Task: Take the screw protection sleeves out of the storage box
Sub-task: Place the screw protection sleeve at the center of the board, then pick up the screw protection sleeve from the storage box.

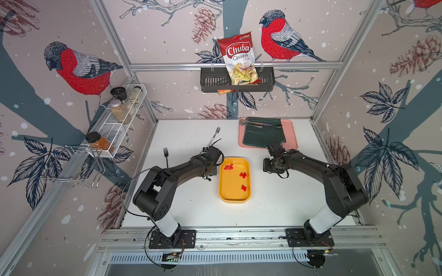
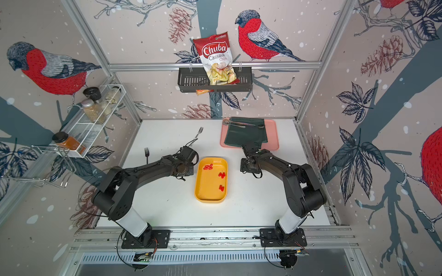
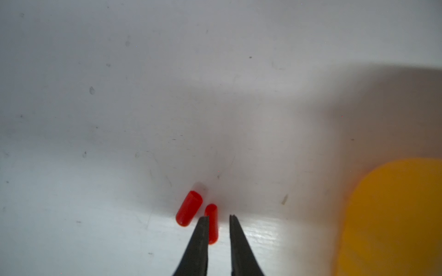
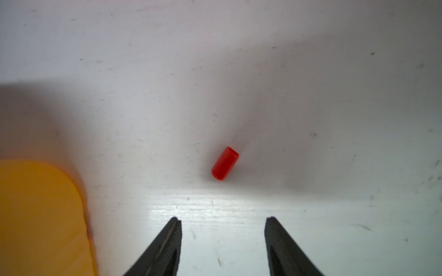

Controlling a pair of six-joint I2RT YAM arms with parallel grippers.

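The left gripper (image 3: 218,217) stood just left of the storage box (image 3: 394,215), its jaws only narrowly apart and gripping nothing. Two screw protection sleeves (image 3: 189,208) lay on the white table (image 3: 143,95) at its tips: one between the fingers, against one of them, the other just beside it. The right gripper (image 4: 222,218), on the right of the box, had its jaws wide, and one sleeve (image 4: 224,163) lay on the table ahead of its tips, apart from them. In a top view three small groups of sleeves (image 1: 243,175) lay inside the box. On the far wall, a bag (image 1: 239,55) in a black basket (image 1: 210,81) read "Chuba Cassava Chips"
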